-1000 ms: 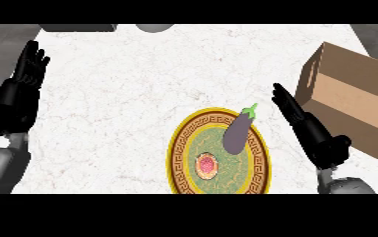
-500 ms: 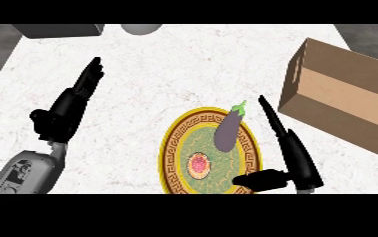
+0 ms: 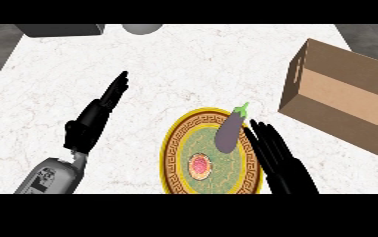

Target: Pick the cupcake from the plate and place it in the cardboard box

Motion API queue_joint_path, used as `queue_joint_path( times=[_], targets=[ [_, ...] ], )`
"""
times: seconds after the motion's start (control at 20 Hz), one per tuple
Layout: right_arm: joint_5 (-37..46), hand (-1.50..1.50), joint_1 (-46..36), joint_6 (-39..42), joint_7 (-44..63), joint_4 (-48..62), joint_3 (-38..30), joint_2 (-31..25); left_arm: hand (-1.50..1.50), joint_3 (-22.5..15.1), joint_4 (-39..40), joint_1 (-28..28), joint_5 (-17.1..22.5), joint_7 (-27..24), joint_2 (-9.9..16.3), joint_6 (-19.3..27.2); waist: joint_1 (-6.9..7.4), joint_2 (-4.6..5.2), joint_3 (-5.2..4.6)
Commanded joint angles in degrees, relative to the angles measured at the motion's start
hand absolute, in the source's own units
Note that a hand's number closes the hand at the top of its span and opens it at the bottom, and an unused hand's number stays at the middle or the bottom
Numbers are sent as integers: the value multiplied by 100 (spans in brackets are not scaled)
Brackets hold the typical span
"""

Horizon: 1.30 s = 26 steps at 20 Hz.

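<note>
from the head view, looking steeply down on the pale marbled counter (image 3: 184, 66), a round plate (image 3: 174, 151) with a yellow patterned rim and a green middle sits low in the view, a little right of centre. the cupcake (image 3: 200, 164) stands on the plate's green middle, toward its lower half, seen from above as a small pink and red round. nothing is touching it. a purple eggplant (image 3: 229, 132) with a green stem lies tilted on the plate's upper right part, its stem end reaching out over the rim.

the right hand (image 3: 284, 168) comes in from the lower edge just right of the plate, fingers straight and together, pointing up the counter beside the eggplant; it has hold of nothing. the left hand (image 3: 94, 119) is well off to the plate's left, fingers stretched out straight and slanting up to the right, also holding nothing, with its grey forearm (image 3: 50, 176) below it.

the cardboard box (image 3: 334, 93) stands at the right side, open side showing its brown inside, apart from the plate and hands. a dark grey block (image 3: 60, 29) and a grey round thing (image 3: 142, 28) sit at the far edge.
</note>
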Motion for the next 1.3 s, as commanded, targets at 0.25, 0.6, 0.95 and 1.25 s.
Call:
queue_joint_path(
  times=[0.25, 0.6, 0.95, 1.25],
  targets=[
    [1315, -150, 347, 2903, 2623, -2471, 1338, 220, 0, -113, -167, -155, -139, 180, -146, -32, 222, 76, 9],
    [1174, -150, -56, 4721, 4350, -2618, 2100, 1926, 0, -72, -367, -158, -199, 451, -219, -186, 320, 102, 28],
    [1259, -150, -372, 3914, 4369, -1452, 2159, 2463, 0, 130, 89, -194, -381, 36, -434, -321, 306, 115, 31],
    [582, -150, -776, 3922, 4246, -897, 1340, 2347, 0, 68, -296, -101, -467, 362, -468, -287, 386, 135, 33]
  ],
)
